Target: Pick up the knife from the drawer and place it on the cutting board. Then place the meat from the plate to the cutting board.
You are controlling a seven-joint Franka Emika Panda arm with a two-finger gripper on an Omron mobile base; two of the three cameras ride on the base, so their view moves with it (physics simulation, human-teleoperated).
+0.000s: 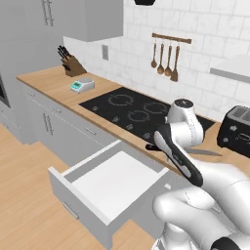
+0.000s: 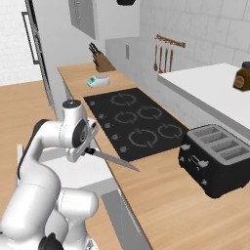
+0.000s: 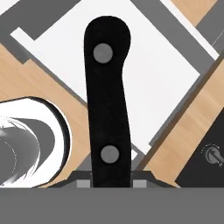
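Knife (image 3: 108, 100) clamped in fingers (image 3: 83, 184) (black handle), above open drawer (image 1: 97, 193), seemingly empty

no readable text, labels, brands or numbers anywhere, small scale (image 1: 81, 86) on the counter with a screen too small to read, stove knob (image 3: 213, 155) markings blurred, toaster (image 2: 218, 158) unmarked

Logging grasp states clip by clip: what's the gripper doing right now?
Gripper: closed on the knife by its black handle, blade out over the counter edge, above the open drawer.
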